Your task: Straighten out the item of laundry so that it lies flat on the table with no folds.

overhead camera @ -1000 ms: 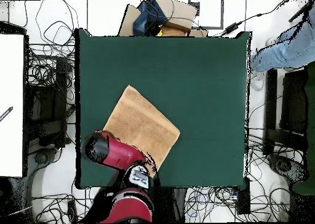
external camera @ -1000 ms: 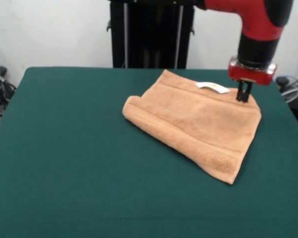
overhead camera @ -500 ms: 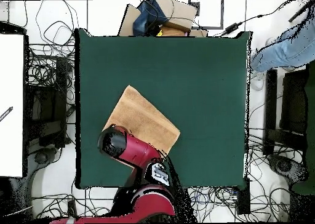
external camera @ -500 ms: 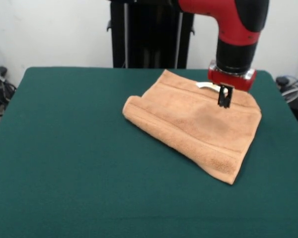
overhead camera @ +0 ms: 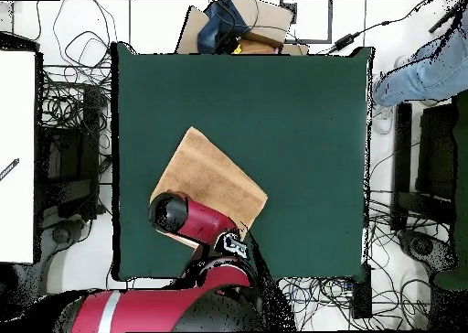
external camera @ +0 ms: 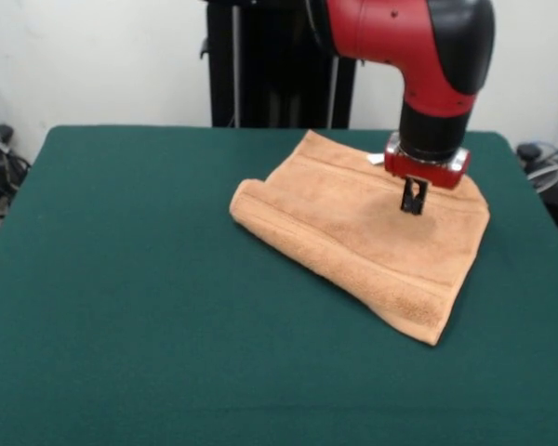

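The tan towel (external camera: 353, 228) lies folded over on the dark green table (external camera: 121, 279), right of centre, with a rolled fold along its left end and border bands showing. Its white tag (external camera: 376, 159) peeks out at the far edge, mostly hidden behind the wrist. My gripper (external camera: 412, 201) hangs from the red and black arm, shut and empty, with its tips just above or touching the towel's right half. In the overhead view the towel (overhead camera: 208, 169) lies near the table's (overhead camera: 302, 119) lower left, and the arm (overhead camera: 187, 218) covers its lower part and the gripper.
The black pedestal (external camera: 284, 65) stands behind the table's far edge. Cables lie on the floor around the table. Boxes and a bag (overhead camera: 239, 23) sit past the far edge in the overhead view. A person's leg (overhead camera: 416, 73) shows at the upper right.
The arm has swung left in the front view, from the towel's far right corner to over its right half. The tag is now mostly hidden. The towel has not moved.
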Action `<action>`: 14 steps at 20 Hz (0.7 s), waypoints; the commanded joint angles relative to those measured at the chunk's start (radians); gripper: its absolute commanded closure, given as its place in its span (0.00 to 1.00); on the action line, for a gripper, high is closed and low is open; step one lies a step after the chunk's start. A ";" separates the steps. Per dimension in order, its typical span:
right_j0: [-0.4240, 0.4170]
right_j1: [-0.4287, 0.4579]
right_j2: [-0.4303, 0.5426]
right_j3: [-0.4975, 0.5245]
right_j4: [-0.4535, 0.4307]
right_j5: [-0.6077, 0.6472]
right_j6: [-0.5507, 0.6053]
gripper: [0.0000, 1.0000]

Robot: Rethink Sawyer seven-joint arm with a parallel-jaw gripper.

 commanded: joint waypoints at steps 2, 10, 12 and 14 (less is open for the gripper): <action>0.006 0.113 0.039 -0.106 -0.047 -0.082 0.129 1.00; 0.050 0.109 0.044 -0.093 -0.042 -0.080 0.170 1.00; 0.076 0.116 0.036 -0.096 -0.040 -0.072 0.170 1.00; 0.091 0.128 0.025 -0.108 -0.040 -0.071 0.166 1.00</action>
